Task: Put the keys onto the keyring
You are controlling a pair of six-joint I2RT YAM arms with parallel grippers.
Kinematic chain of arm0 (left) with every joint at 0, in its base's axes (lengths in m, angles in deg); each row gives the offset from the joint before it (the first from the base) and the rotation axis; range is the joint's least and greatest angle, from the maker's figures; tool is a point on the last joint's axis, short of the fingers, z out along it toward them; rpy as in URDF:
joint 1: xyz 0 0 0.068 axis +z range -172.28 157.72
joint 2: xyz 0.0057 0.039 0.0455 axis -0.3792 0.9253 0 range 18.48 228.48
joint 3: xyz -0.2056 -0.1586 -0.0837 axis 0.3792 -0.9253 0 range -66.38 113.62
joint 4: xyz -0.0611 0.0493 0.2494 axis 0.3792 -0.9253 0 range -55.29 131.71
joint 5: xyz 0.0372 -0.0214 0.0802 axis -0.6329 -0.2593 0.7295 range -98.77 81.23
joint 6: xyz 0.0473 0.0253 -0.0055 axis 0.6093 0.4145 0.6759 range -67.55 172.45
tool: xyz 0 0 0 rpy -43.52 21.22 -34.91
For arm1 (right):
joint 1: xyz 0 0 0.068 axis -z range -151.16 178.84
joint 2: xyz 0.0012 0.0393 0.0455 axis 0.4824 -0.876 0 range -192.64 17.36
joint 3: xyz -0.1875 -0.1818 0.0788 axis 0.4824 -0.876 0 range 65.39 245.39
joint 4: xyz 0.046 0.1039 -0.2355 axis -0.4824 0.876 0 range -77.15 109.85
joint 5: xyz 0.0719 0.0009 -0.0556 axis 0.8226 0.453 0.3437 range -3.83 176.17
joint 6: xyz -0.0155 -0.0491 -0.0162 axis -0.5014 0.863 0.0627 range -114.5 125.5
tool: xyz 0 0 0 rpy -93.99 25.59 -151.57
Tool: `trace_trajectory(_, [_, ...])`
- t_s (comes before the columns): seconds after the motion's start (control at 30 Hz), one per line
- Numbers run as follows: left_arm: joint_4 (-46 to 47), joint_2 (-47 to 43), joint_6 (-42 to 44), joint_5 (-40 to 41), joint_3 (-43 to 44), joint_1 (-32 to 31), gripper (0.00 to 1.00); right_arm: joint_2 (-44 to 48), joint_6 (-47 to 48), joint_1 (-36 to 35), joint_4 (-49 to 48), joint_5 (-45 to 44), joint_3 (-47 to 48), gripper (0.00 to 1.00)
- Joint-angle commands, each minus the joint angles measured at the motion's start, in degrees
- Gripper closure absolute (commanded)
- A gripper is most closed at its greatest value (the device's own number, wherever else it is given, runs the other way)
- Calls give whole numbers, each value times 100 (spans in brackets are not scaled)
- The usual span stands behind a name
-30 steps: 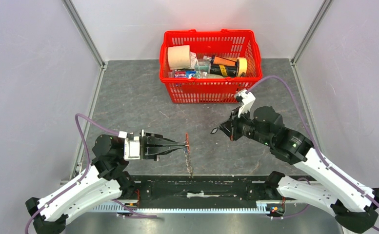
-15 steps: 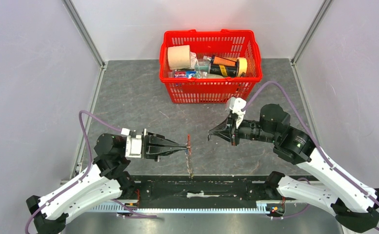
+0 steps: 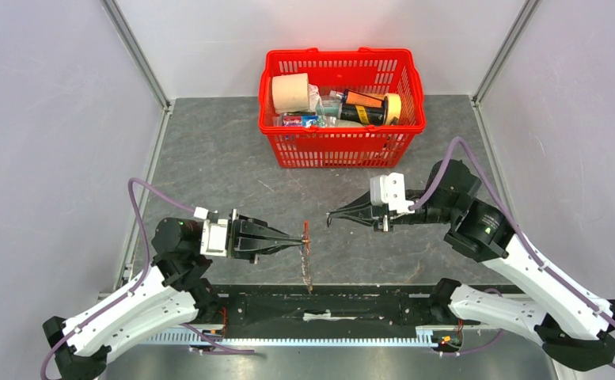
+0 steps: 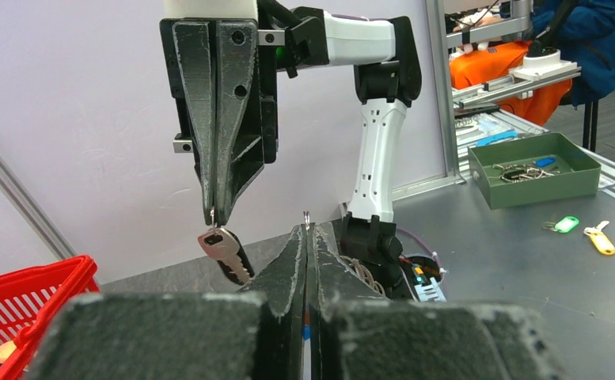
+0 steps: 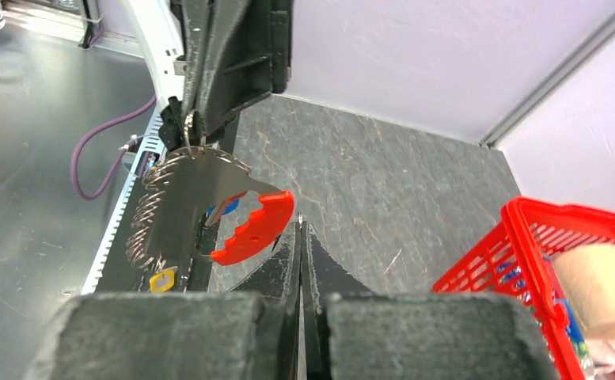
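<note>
Left tool: the left tool (image 3: 301,241), at lower centre of the overhead view, was clamped shut on the keyring, with a small wire ring pinched at its tips.
Keyring: the keyring (image 5: 253,227), a flat saw-shaped metal plate with a red handle and small wire rings along its edge, hung from those tips above the grey stone-patterned tabletop (image 3: 225,158). Its metal plate pointed toward the bottom of the frame.
Right tool: the right tool (image 3: 330,218), just right of centre, was closed on a key.
Key: the small silvery metal key (image 4: 223,252) dangled from the tip of the right tool, centre-left in the left wrist view, slanting down to the right. Its head colour was hard to judge.
Change: within the last second the right arm had left the near corner of the red plastic basket (image 3: 335,150), rolled its wrist and carried the key leftward. The left arm had barely moved.
Gap: key and keyring were near each other but apart.
Meaning: the approach looked almost finished and threading had not begun. The key's hole probably needed lining up with the ring.
</note>
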Motion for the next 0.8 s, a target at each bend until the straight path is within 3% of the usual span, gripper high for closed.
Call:
trace_trajectory(0.0, [487, 44, -260, -30, 97, -34, 98, -98, 670, -101, -27, 530, 306, 100])
trace_trajectory(0.3, [580, 63, -313, -52, 68, -34, 98, -317, 1252, -279, 93, 1187, 416, 100])
trace_trajectory(0.77, [601, 72, -307, -47, 45, -34, 98, -521, 1538, -689, -13, 1265, 592, 100])
